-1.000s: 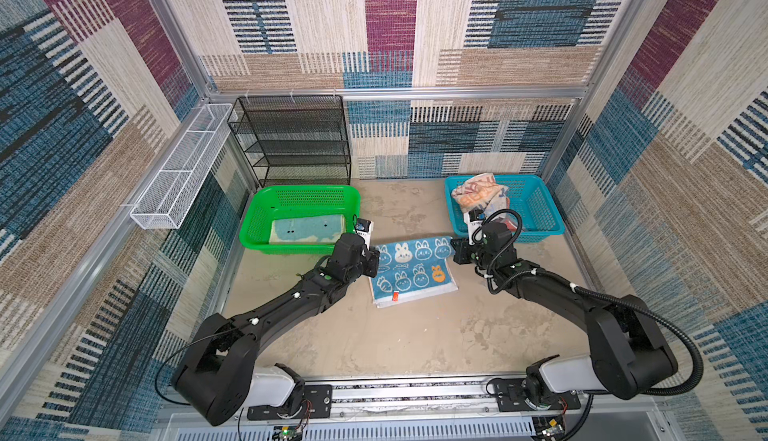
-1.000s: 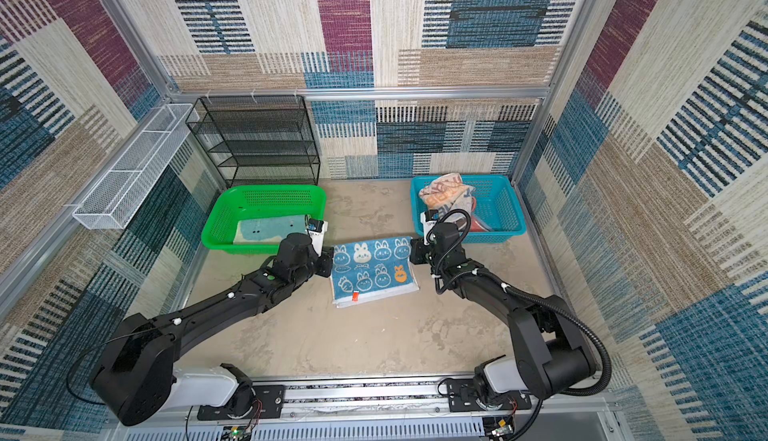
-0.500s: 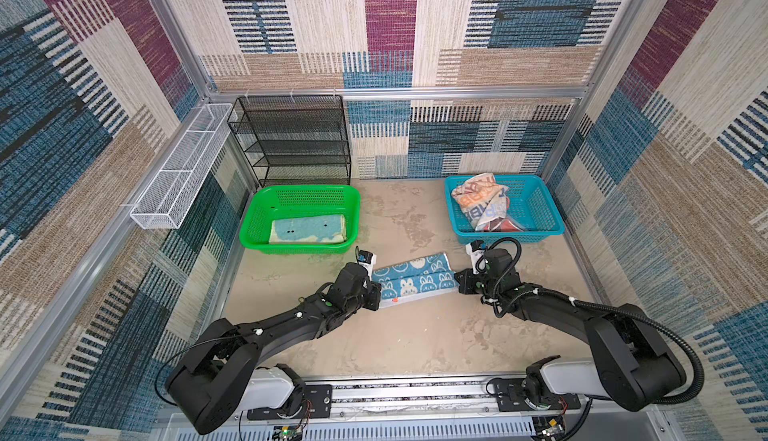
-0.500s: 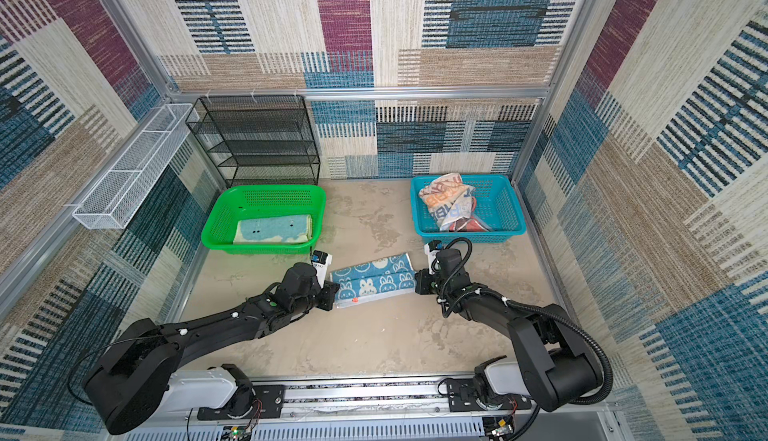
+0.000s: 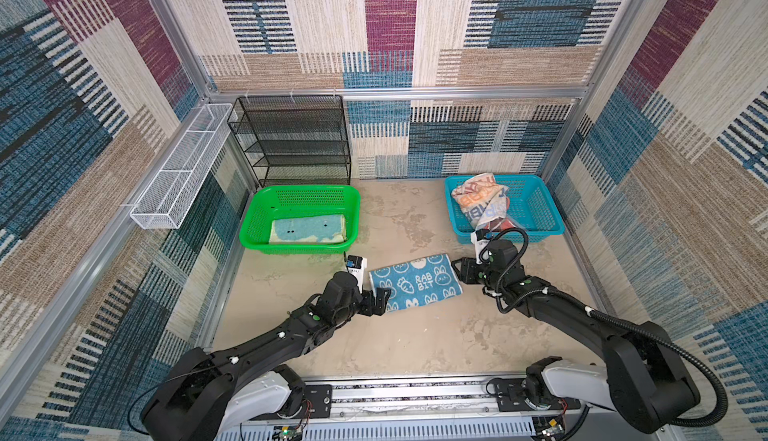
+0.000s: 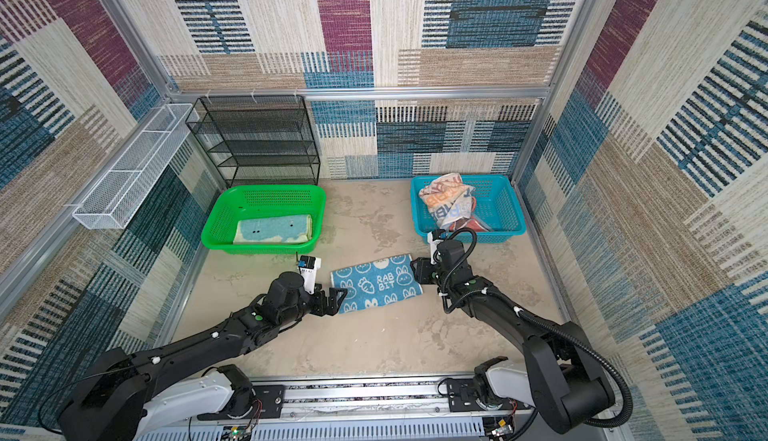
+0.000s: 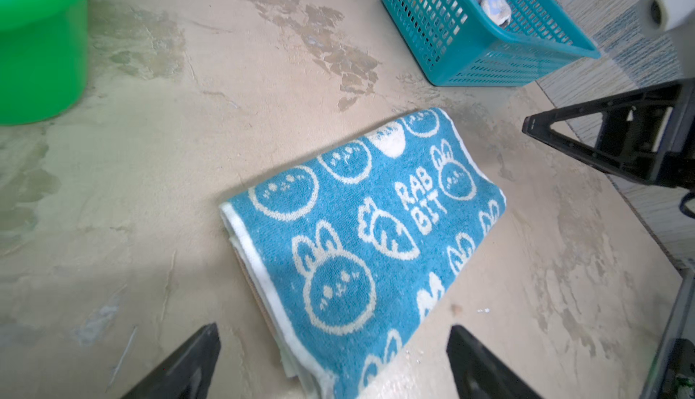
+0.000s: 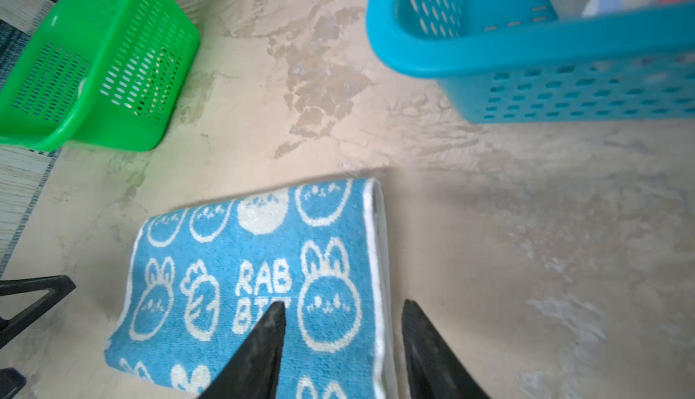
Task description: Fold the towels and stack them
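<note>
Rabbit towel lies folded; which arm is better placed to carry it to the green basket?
Probably left. The left gripper, open, sits at the rabbit towel's end nearest the green basket; the right gripper is at the far end.

Left arm (image 5: 270,341) and right arm (image 5: 557,306) are extended low and inward; left gripper (image 5: 381,301) is spread wide, right gripper (image 5: 458,271) parted less.

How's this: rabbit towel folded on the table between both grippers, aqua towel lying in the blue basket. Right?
One slip: the aqua towel lies in the green basket, not the blue basket, as both top views show. The rabbit towel is folded on the table between the left gripper and right gripper.
</note>
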